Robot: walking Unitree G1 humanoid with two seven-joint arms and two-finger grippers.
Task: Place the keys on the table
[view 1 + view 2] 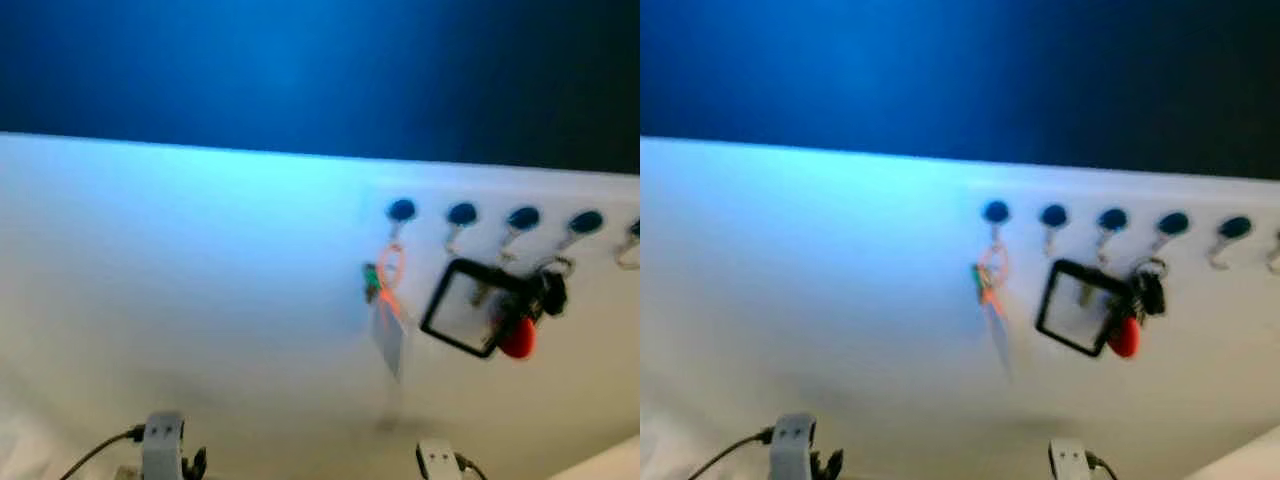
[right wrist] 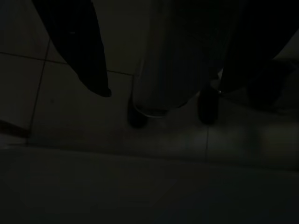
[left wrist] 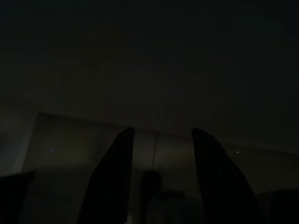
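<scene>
Your keys [image 1: 520,300] hang from a row of dark-knobbed hooks [image 1: 523,218] on the white wall [image 1: 200,280], at about 4 o'clock from centre — a dark bunch with a red fob and a black square frame, dangling lengthwise downward. Both arms sit low, well apart from them; the right wrist [image 1: 438,460] is the nearer. The left gripper [image 3: 161,179] has its jaws spread, empty. The right gripper's [image 2: 159,74] jaws look parted too — nothing held.
</scene>
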